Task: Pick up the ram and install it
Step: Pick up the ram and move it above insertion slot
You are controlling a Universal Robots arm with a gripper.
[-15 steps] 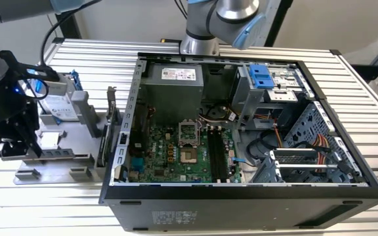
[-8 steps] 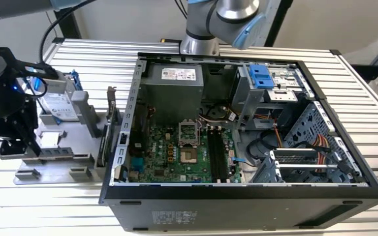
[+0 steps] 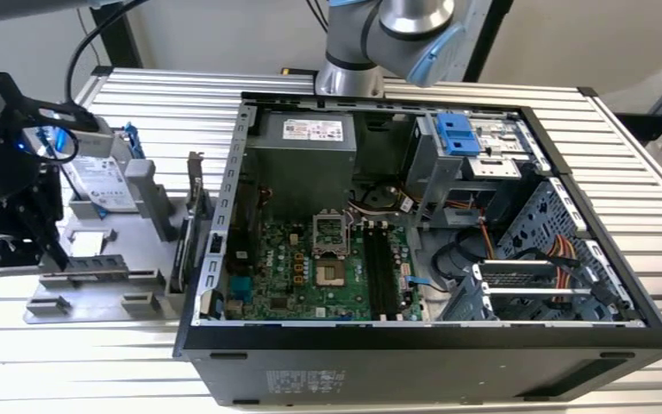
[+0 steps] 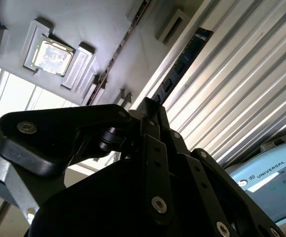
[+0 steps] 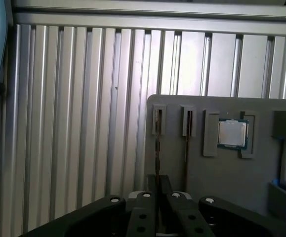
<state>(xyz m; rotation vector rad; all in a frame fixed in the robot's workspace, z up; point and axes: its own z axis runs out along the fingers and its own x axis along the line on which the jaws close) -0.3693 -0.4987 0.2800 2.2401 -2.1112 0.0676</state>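
Gripper (image 5: 157, 187) sits closest to me, pinched almost closed on the thin edge of the ram (image 5: 157, 148). The ram is out of its slot, above the grey tray (image 5: 222, 185) on the tabletop (image 5: 83, 123). I judge the ram already picked up; installing it calls for carrying it over to the computer.

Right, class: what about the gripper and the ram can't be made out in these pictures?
1. Just where the gripper is clamping the ram: in both wrist views, its own body covers the contact.
2. The ram's near end: second wrist view, behind the gripper.
3. Whether the motherboard slots are free: exterior view, too small.
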